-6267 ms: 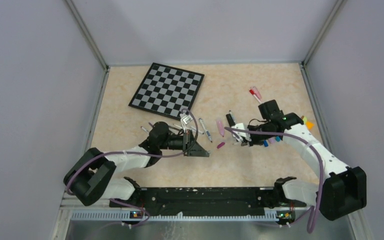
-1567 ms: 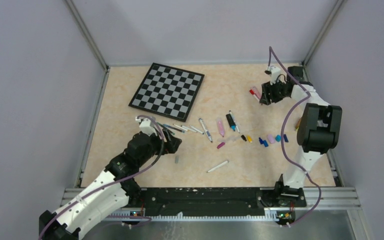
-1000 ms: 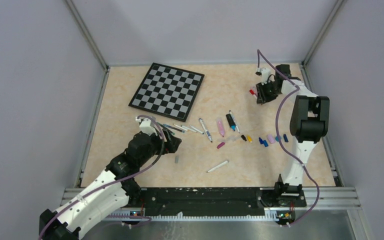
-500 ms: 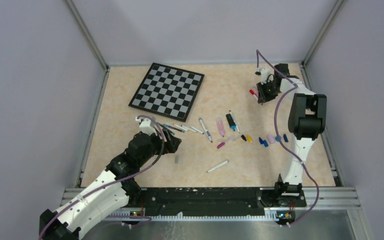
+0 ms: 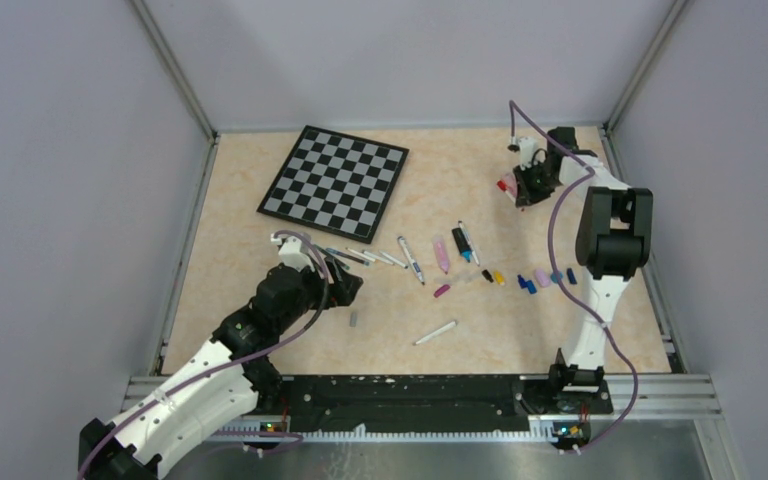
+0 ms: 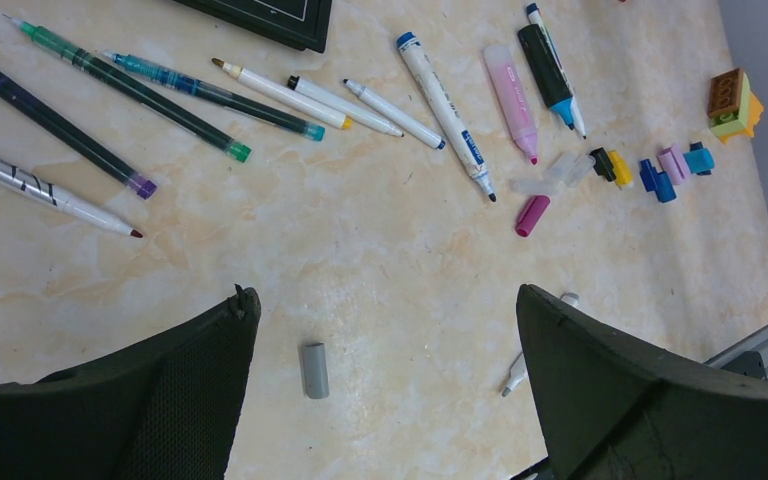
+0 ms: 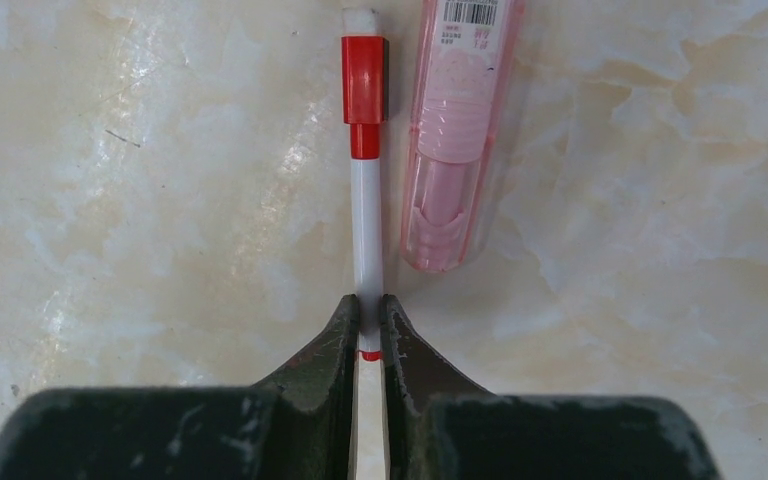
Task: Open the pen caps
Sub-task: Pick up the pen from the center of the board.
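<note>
Up in the far right corner, the right fingers (image 7: 340, 345) are pressed in tight, pinching the thin white pen (image 7: 366, 230) low on its barrel. The pen's red near end shows between them. Its red plastic cap (image 7: 364, 80) sits on the end away from the wrist. A translucent pink pen (image 7: 455, 150) lies alongside, parallel; touching or just apart, I can't tell. From above the wrist covers nearly all of this, and only a bit of red and pink peeks out to its left.

The right arm stands tall from its near base and reaches to the far right of the beige marbled surface (image 5: 260, 250), wrist bent down over the pen.

On the left, the arm runs diagonally from the near corner toward the middle. The left fingers (image 6: 160, 390) are spread wide, gripping nothing. A small grey cylindrical cap (image 6: 313, 370) lies on the surface between them.

Beyond, uncapped pens (image 6: 280, 95) fan out in a row near the black-and-white chessboard (image 5: 334, 182), which the wrist camera clips to a corner. Another white pen (image 6: 520, 370) is half hidden behind a finger.

Loose caps, blue, pink, black and yellow (image 6: 657, 180), cluster right of the middle. From above they are small, but their colours can be told apart.
</note>
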